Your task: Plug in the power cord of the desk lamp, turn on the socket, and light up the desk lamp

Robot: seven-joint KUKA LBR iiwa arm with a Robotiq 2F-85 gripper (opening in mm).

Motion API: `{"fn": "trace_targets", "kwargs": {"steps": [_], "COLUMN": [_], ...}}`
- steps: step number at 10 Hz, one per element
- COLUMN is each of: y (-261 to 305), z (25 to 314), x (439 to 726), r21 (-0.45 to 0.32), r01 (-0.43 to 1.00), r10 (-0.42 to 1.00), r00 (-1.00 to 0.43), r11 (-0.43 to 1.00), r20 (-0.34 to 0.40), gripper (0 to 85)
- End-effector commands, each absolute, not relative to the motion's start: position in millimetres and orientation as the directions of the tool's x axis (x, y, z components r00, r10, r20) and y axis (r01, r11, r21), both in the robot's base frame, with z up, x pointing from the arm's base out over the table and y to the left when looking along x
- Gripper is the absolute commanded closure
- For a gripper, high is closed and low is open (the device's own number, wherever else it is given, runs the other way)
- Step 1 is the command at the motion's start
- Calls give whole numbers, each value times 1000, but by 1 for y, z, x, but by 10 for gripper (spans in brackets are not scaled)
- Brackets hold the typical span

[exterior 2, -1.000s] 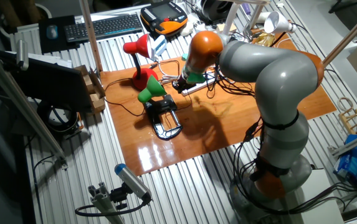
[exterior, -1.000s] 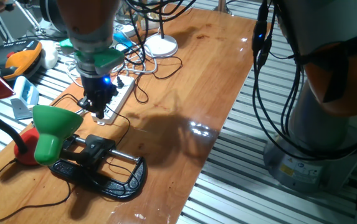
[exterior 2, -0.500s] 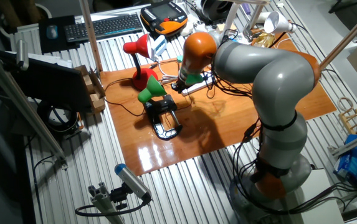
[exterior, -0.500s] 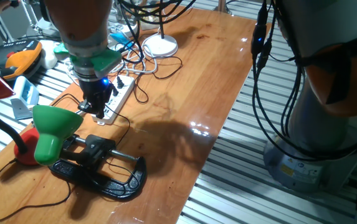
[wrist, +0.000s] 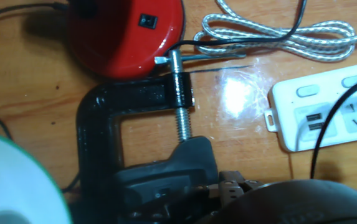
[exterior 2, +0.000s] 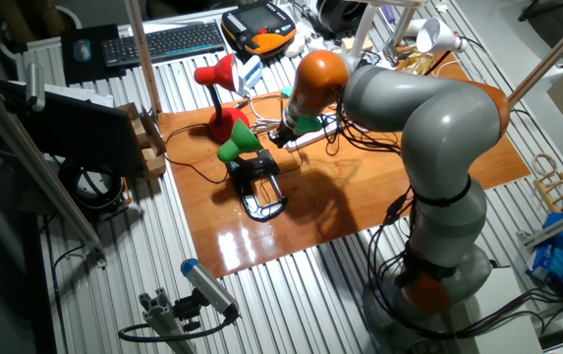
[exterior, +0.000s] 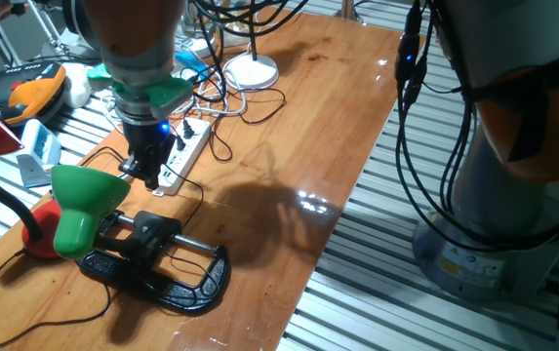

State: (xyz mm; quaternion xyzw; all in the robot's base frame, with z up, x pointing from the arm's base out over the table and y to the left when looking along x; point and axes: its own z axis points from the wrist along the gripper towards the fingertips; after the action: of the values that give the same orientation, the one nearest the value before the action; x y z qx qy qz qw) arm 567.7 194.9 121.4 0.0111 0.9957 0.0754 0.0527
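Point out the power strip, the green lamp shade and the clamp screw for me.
power strip (wrist: 328,115), hand view, its white end face.
green lamp shade (exterior: 89,192), one fixed view, cone's outer side.
clamp screw (wrist: 183,122), hand view, threaded shaft.

A black clamp with a silver screw sits in the middle. A red lamp base is at 11 o'clock. The socket lies at 3 o'clock.

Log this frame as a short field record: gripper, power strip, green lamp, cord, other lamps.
gripper: low over near end of the socket, state unclear
socket: white strip lying flat on the wooden table
desk lamp: green shade, black clamp base, unlit
power cord: thin black, crossing the strip
red lamp: behind the green one
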Motion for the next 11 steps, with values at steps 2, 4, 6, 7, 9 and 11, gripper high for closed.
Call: {"fn": "trace_targets", "kwargs": {"steps": [2,4,6,7,9,11], "y": [201,197,198,200,202,207], "z": [116,107,98,94,93,91], "x": [565,567,564,561,560,557], "r21": [148,139,120,124,126,120], "r01": [42,51,68,72,77,88], "r10": [56,65,80,84,88,99], "r00": [-994,-993,-992,-992,-993,-991], "r11": [988,989,990,990,989,989], "r20": [-94,-98,-96,-95,-83,-89], "gripper": [850,850,850,850,850,850]}}
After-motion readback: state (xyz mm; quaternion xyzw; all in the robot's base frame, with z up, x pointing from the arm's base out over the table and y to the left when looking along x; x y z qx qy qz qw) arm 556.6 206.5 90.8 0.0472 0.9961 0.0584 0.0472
